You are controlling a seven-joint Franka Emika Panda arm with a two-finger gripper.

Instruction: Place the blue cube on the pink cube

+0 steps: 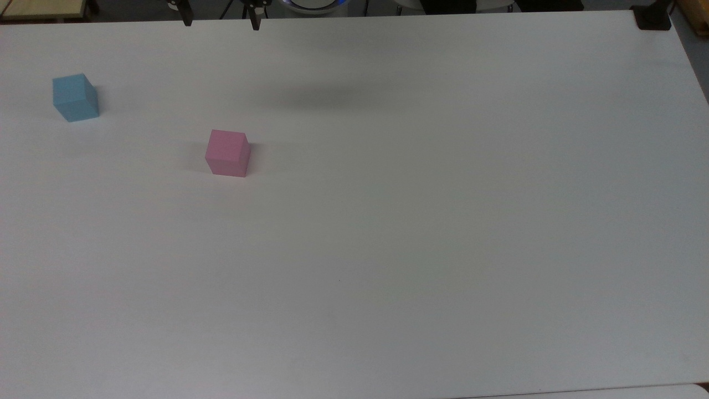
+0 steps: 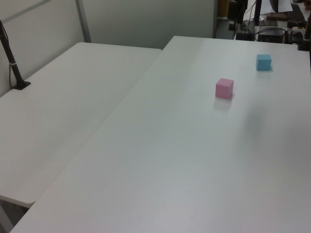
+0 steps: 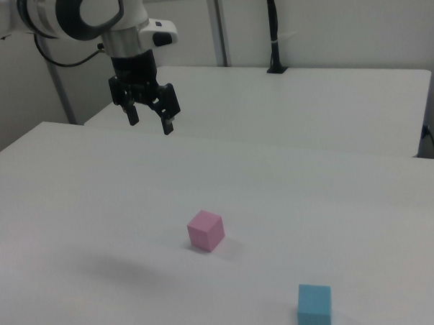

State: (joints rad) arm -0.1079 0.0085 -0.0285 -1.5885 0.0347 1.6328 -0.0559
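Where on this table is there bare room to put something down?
Most of the table is bare: everything to the top view's right of and below the pink cube. The blue cube sits near the top view's left edge. The open pincer hangs above the table.

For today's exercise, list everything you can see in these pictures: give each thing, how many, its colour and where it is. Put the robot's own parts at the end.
blue cube: one, light blue, on the near table by the top view's left edge, apart from the pink cube.
pink cube: one, pale pink, on the same table, to the top view's right of the blue one.
table: one, white, under both cubes.
second table: one, white, alongside the first.
black post: one, standing on the second table.
gripper: one, black, open, raised above the table, holding nothing.
arm: one, white and black.
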